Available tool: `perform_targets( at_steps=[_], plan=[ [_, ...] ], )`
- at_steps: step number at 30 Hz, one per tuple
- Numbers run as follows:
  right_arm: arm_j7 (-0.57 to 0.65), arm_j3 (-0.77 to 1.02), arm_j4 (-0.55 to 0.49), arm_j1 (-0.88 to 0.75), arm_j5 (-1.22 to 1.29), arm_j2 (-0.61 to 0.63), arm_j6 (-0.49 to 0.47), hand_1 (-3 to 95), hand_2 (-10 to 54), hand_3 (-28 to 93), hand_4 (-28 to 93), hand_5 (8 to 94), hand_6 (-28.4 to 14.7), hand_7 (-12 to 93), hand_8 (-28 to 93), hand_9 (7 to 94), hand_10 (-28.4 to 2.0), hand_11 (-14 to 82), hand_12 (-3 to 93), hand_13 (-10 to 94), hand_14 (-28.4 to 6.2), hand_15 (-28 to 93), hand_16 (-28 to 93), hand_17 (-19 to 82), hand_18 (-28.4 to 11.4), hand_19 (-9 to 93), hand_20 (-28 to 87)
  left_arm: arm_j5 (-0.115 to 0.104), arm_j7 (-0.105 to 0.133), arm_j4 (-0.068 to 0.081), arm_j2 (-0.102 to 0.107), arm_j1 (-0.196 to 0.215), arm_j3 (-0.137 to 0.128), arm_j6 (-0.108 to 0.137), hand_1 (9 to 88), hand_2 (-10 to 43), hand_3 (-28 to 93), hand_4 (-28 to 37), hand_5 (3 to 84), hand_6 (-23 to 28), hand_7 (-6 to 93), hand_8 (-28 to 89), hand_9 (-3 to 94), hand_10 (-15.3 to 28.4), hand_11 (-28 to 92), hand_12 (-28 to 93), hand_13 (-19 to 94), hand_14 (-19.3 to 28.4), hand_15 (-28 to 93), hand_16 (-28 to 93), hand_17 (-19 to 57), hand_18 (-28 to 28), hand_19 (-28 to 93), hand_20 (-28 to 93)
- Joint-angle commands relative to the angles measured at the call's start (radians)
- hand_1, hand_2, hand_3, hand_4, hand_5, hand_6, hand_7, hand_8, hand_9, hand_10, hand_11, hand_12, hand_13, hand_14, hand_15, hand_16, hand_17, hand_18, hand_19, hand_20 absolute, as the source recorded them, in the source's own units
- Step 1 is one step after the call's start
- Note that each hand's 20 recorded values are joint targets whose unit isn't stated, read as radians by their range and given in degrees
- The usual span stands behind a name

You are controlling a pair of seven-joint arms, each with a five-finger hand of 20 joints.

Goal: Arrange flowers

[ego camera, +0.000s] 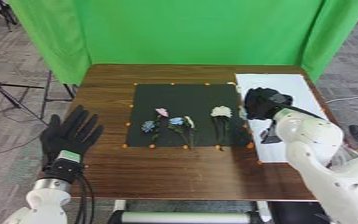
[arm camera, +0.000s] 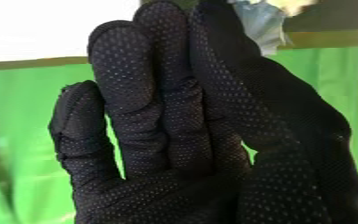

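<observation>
In the head view, my right hand (ego camera: 266,102) is over the white board at the right, with a pale blue flower (ego camera: 243,113) at its inner side. In the right wrist view, the thumb of my right hand (arm camera: 171,117) presses against the fingers, pinching a pale blue flower; its stem is hidden. On the dark mat (ego camera: 171,137) lie a pink flower (ego camera: 162,112), blue flowers (ego camera: 176,121) and a white flower (ego camera: 221,111). My left hand (ego camera: 69,136) is open, left of the mat.
The white board (ego camera: 278,152) runs along the right side of the brown table (ego camera: 175,175). Small orange markers (ego camera: 152,146) edge the mat. A green curtain (ego camera: 193,32) hangs behind the table, and a tripod (ego camera: 7,92) stands at the left.
</observation>
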Motion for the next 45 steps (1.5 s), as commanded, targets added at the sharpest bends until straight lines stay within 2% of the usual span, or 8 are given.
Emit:
perform_targets(
  at_steps=[1, 12, 19, 21, 24, 33, 40, 45],
  plan=[
    [0.004, -0.043, 0.003, -0.054, -0.029, 0.001, 0.025, 60.4, -9.5, 70, -28, 72.8, -0.5, 38, 4, 86.5, -7.9, 14.1, 47.5, 73, -6.0, 43, 45, 36, -20.8, 80, 46, -0.006, 0.016, -0.022, 0.003, 0.028, 0.001, -0.012, 25.2, 8.4, 73, -28.3, 36.6, 6.8, 16.9, -10, 28.9, 11.2, 19, 12, 21, 12.7, 32, -6, -6.9, 14.2, 35, 12],
    [0.021, -0.059, 0.016, -0.059, -0.041, -0.016, 0.023, 59.1, -9.5, 71, -28, 70.5, -0.7, 37, 2, 84.3, -7.7, 13.9, 46.8, 72, -5.7, 42, 45, 35, -21.0, 80, 45, -0.014, 0.019, -0.020, -0.004, 0.016, 0.011, 0.010, 25.3, 8.3, 74, -28.3, 35.9, 6.7, 16.7, -10, 26.0, 10.1, 18, 11, 20, 12.5, 32, -6, -6.9, 14.2, 34, 12],
    [0.042, -0.040, -0.004, -0.060, -0.019, -0.019, -0.028, 51.7, -9.5, 70, -28, 68.6, -2.5, 34, 1, 81.3, -9.6, 16.7, 44.0, 69, -9.2, 50, 35, 34, -21.6, 80, 43, -0.021, 0.023, -0.022, -0.011, 0.014, 0.005, 0.030, 25.4, 8.1, 74, -28.3, 35.1, 6.6, 16.8, -10, 23.9, 9.8, 17, 11, 19, 12.5, 31, -6, -6.9, 14.2, 35, 13],
    [0.009, -0.033, -0.008, -0.061, -0.064, -0.016, -0.047, 49.3, -9.5, 71, -28, 68.0, -2.4, 32, 1, 79.3, -10.3, 20.7, 40.7, 68, -9.9, 51, 31, 33, -21.7, 81, 43, -0.005, 0.009, -0.034, -0.015, 0.010, 0.004, 0.092, 26.0, 8.0, 73, -28.3, 35.0, 6.6, 16.8, -10, 23.7, 9.8, 17, 12, 19, 12.5, 31, -6, -6.9, 14.2, 35, 13],
    [0.021, -0.030, -0.018, -0.055, -0.035, -0.012, -0.050, 39.0, -9.5, 77, -28, 66.2, -1.7, 27, -13, 73.3, -13.1, 32.1, 26.6, 65, -10.9, 54, 27, 31, -22.3, 81, 43, -0.015, 0.026, -0.030, -0.010, 0.011, 0.005, 0.068, 28.8, 6.9, 74, -28.2, 35.3, 6.7, 18.3, -10, 24.2, 10.0, 19, 12, 19, 12.2, 32, -6, -6.9, 14.1, 35, 13],
    [0.023, 0.015, -0.066, -0.090, -0.058, -0.013, -0.029, 35.0, -9.5, 76, -28, 64.9, -2.7, 25, -14, 71.6, -14.2, 31.9, 25.5, 64, -11.6, 54, 27, 30, -23.0, 81, 44, -0.022, 0.033, -0.020, -0.005, 0.004, 0.006, 0.055, 29.8, 4.1, 73, -27.5, 34.9, 6.6, 19.5, -11, 23.6, 9.8, 20, 11, 18, 11.7, 33, -6, -6.8, 13.7, 35, 12],
    [-0.036, 0.152, -0.071, -0.173, 0.050, -0.079, 0.363, 21.4, -6.8, 74, -26, 54.1, -6.1, 17, -11, 61.0, -18.3, 21.7, 21.0, 56, -14.7, 50, 23, 29, -23.0, 77, 42, 0.002, 0.049, -0.013, 0.007, 0.015, -0.028, 0.002, 25.7, 7.2, 73, -28.2, 35.1, 6.7, 17.6, -11, 25.0, 10.2, 18, 10, 18, 11.5, 30, -7, -6.1, 13.2, 33, 12],
    [-0.129, 0.293, -0.062, -0.235, 0.581, -0.197, 0.551, 17.0, 3.4, 78, -27, 39.1, -6.4, 15, -10, 42.7, -18.0, 10.3, 16.4, 37, -16.6, 34, 14, 20, -20.0, 58, 29, 0.046, 0.020, 0.011, 0.009, 0.015, -0.076, -0.042, 22.4, 9.8, 72, -28.2, 34.8, 5.6, 13.7, -10, 26.4, 10.0, 16, 8, 17, 10.7, 25, -7, -6.1, 13.0, 32, 11]
  ],
)
